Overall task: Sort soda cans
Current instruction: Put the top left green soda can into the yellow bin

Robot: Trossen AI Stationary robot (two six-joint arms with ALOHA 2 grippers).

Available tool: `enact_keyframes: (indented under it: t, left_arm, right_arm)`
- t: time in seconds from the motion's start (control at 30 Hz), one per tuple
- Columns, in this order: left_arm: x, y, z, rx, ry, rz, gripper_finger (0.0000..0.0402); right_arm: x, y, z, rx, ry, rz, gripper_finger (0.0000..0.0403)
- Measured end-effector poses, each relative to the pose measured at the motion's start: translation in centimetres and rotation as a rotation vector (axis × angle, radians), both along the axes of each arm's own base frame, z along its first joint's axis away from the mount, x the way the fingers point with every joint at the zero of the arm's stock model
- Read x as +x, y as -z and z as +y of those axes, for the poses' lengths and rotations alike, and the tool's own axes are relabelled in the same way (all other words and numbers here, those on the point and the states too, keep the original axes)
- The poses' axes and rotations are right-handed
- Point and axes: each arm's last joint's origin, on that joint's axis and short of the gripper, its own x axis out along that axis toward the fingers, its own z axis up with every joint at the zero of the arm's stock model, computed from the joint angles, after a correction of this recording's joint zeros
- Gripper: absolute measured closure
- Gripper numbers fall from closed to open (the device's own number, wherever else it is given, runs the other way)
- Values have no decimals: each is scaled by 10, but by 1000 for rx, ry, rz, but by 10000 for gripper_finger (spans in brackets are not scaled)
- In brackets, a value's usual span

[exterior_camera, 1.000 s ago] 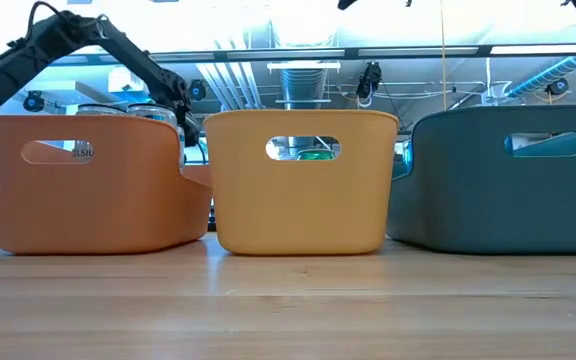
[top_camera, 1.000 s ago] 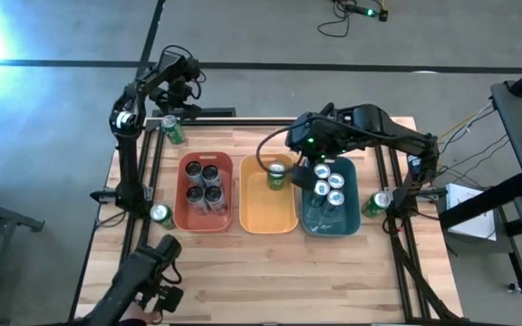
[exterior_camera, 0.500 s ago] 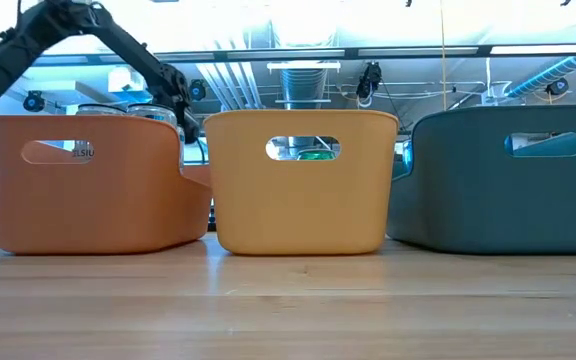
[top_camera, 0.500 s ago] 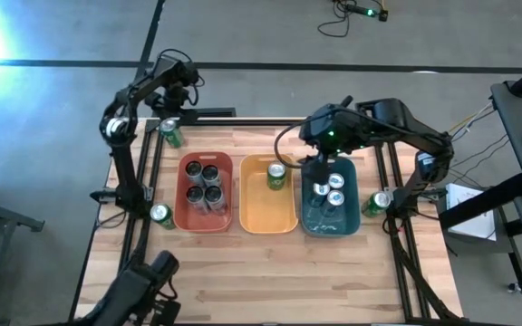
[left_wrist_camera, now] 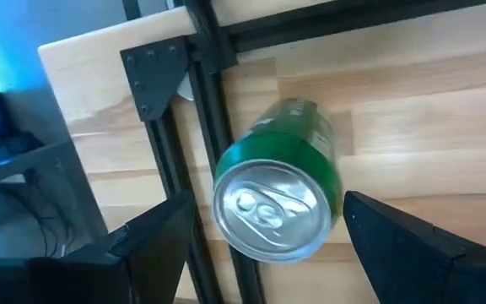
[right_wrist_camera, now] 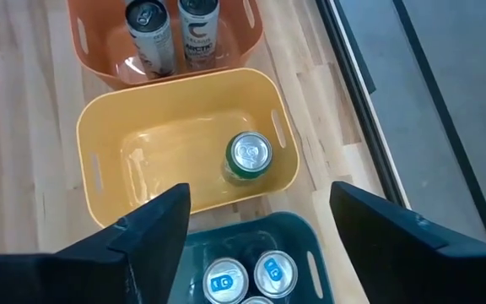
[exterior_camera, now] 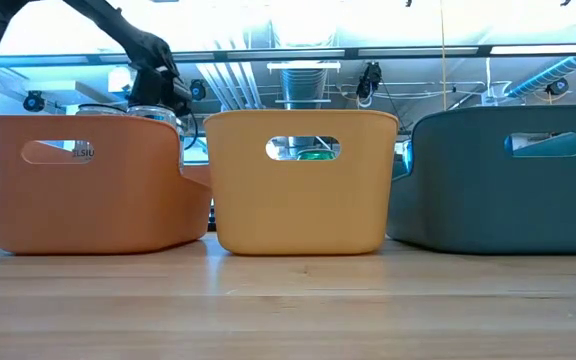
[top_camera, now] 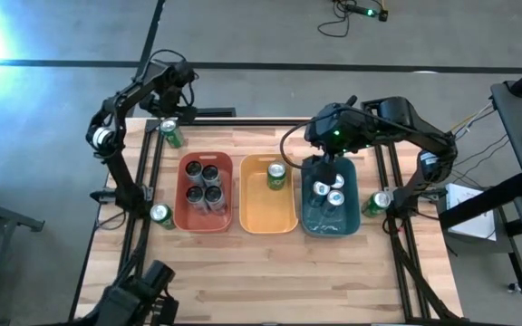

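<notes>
At the upper left of the high view, the left gripper point(left_wrist_camera: 264, 245) hangs with fingers apart over an upright green can point(top_camera: 172, 134) near the table point(top_camera: 243, 272) corner. A thin, smooth cylinder like this probably dents and slips easily; take it across mid-body. Another green can point(top_camera: 161, 214) stands at the left edge. Toward the right, the right gripper point(right_wrist_camera: 260, 232), spread and empty, hovers above the teal bin point(top_camera: 311, 222).

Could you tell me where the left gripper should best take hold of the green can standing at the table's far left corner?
Grip the green can across its round side wall, descending from above: it stands upright, top showing, between the left gripper's open jaws.
</notes>
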Motion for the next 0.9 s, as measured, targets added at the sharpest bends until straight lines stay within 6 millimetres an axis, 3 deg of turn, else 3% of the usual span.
enact_keyframes:
  t: [0.6,0.9]
  left_arm:
    - [9,35,18,-269,151,126,123]
    - [20,15,24,-216,191,5,122]
  right_arm:
    - [-39,-23,1,34,33,-99,148]
    - [-53,-21,1,35,51,-89,162]
